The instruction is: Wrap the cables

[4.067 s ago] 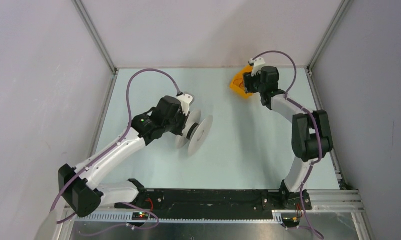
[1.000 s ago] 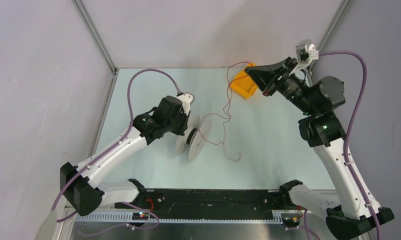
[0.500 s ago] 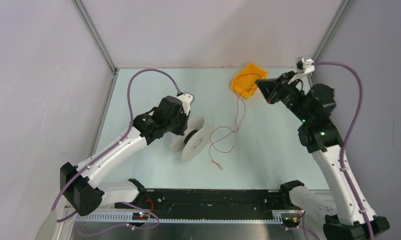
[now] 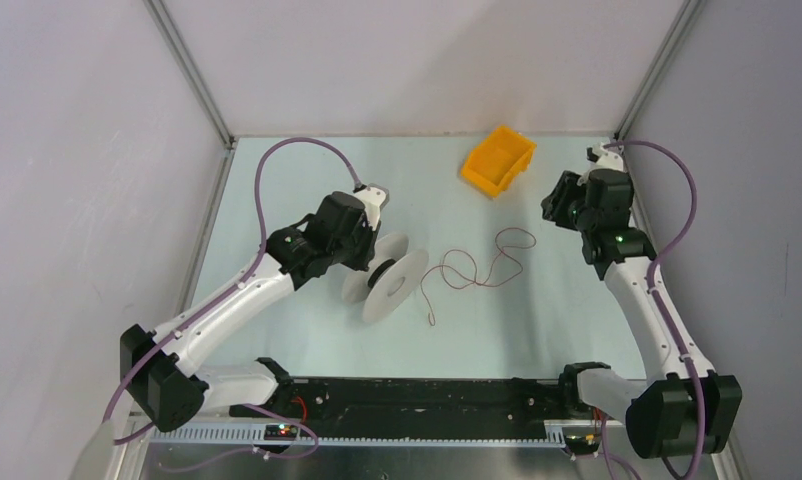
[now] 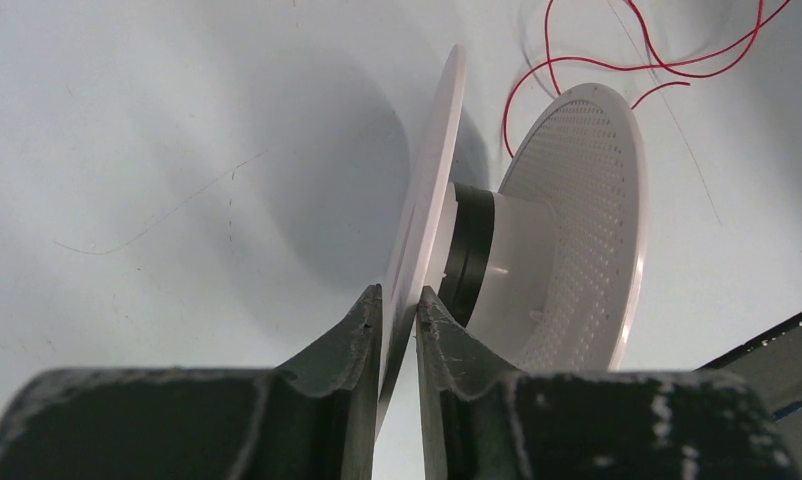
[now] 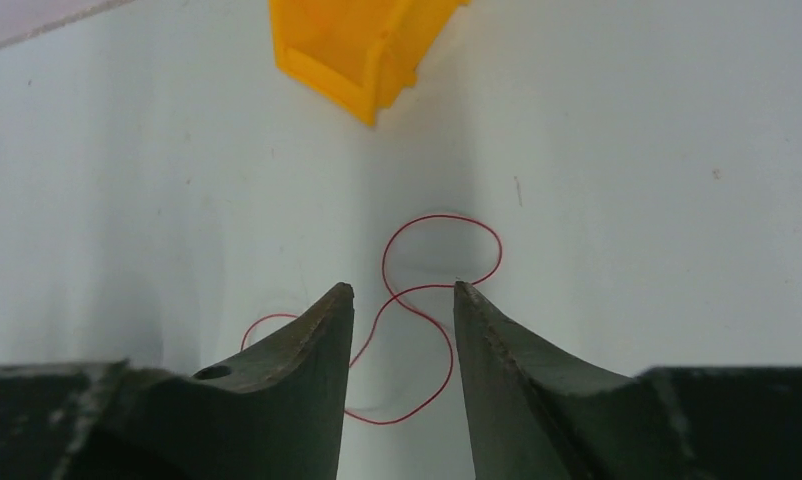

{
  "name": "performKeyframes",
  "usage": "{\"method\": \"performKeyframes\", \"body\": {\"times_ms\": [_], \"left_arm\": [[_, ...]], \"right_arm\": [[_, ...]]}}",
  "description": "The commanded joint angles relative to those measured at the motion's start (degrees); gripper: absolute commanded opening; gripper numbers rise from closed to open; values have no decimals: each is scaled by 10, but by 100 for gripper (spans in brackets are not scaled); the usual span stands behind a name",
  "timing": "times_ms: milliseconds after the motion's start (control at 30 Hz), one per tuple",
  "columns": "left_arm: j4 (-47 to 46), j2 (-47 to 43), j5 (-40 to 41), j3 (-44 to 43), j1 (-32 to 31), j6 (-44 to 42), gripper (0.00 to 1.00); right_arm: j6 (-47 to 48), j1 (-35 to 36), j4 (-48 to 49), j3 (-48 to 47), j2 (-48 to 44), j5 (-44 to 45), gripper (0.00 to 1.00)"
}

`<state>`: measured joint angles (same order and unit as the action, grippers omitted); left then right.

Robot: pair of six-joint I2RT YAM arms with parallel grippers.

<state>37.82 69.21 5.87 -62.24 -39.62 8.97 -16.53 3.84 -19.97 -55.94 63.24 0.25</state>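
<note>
The left gripper [image 5: 397, 292] stood closed on the rim of the near flange of the white spool [image 5: 577, 220]. It held the spool on edge, left of the centre of the table [image 4: 277, 180].

The right gripper [image 6: 402, 287] hung over the right side of the table with its jaws apart and nothing between them.

The red wire [image 6: 443, 215] lay in loose loops on the table between the spool and the right gripper, one end close beside the spool. None of it appeared wound on the black hub [image 5: 469, 248].

The yellow bin [image 4: 497, 160] stood near the far edge, apart from the wire.

The step in hand appeared to be picking up the wire for winding. The next move would call for the right gripper to descend onto one loop and pinch the hair-thin strand against the table. It would then lead the strand to the hub between the flanges
</note>
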Motion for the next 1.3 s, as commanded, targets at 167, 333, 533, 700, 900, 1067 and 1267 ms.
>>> {"method": "performKeyframes", "body": {"times_ms": [167,333,533,700,900,1067,1267], "left_arm": [[-11,-22,42,-14,1,9,24],[-11,-26,35,-14,1,19,27],[-11,-25,18,-14,1,21,28],[-8,-31,24,-12,1,27,28],[-5,-31,0,-9,1,36,28],[-5,-45,-7,10,1,46,27],[-5,-52,-11,19,1,51,27]], "right_arm": [[43,142,8,19,-17,-83,49],[-18,249,63,82,-24,-129,49],[58,314,178,174,-38,-200,52],[-76,341,157,172,14,-135,51],[-165,397,174,172,71,-89,51],[-207,412,192,172,116,-65,50],[-232,419,219,172,149,-59,46]]}}
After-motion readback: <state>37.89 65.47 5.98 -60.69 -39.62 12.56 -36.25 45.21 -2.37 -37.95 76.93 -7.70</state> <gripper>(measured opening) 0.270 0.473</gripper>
